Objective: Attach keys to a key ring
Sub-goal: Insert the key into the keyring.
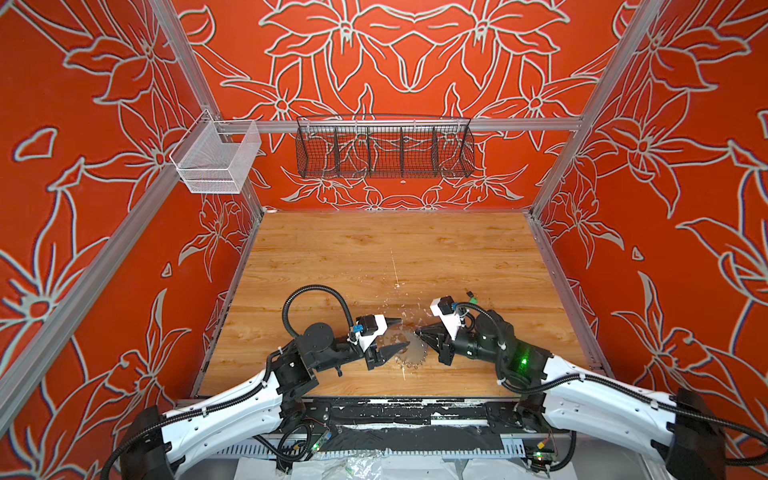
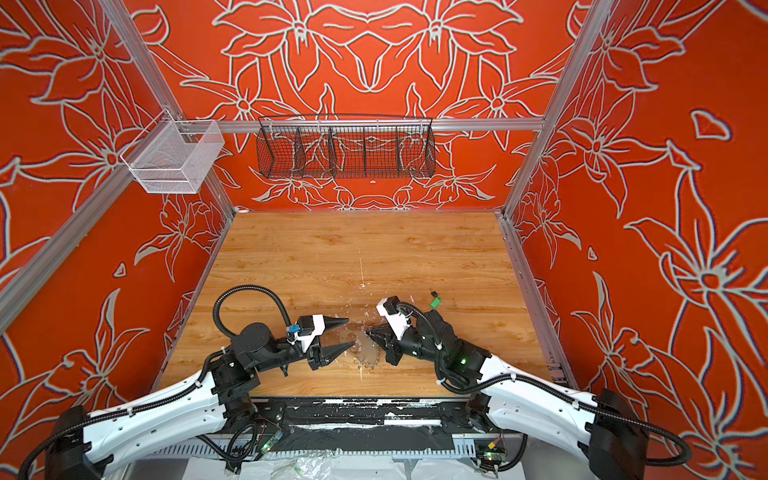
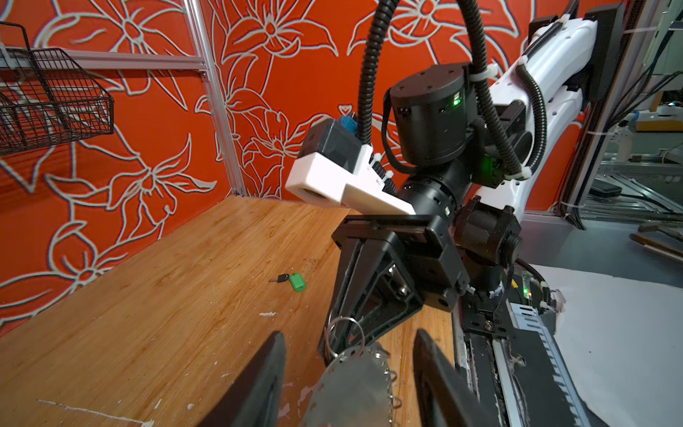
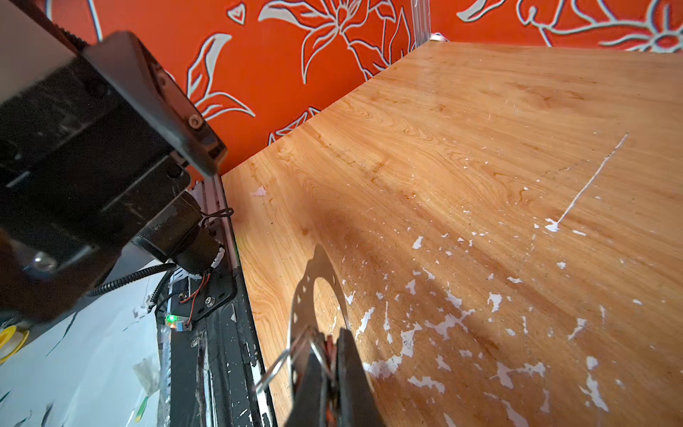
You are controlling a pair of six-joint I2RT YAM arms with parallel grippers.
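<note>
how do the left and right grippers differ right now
The left gripper has its jaws spread wide and clamps nothing; the right gripper has its jaws shut on the rim of the key ring. The left points in from the robot's left side, the right from its right. Both are black, pointed and low over the table, tips at the ring.

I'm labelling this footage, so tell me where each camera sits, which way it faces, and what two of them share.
Top views: high above the arm bases, facing down and forward over the table; both arms, open left gripper, shut right gripper show.
Left wrist: on the left arm, facing the right arm; own fingers show.
Right wrist: on the right arm, facing the left arm; own fingers, pinching the key ring, show.
Shared: both wrist views show the key ring; left wrist and top views show the green-tagged key.
</note>
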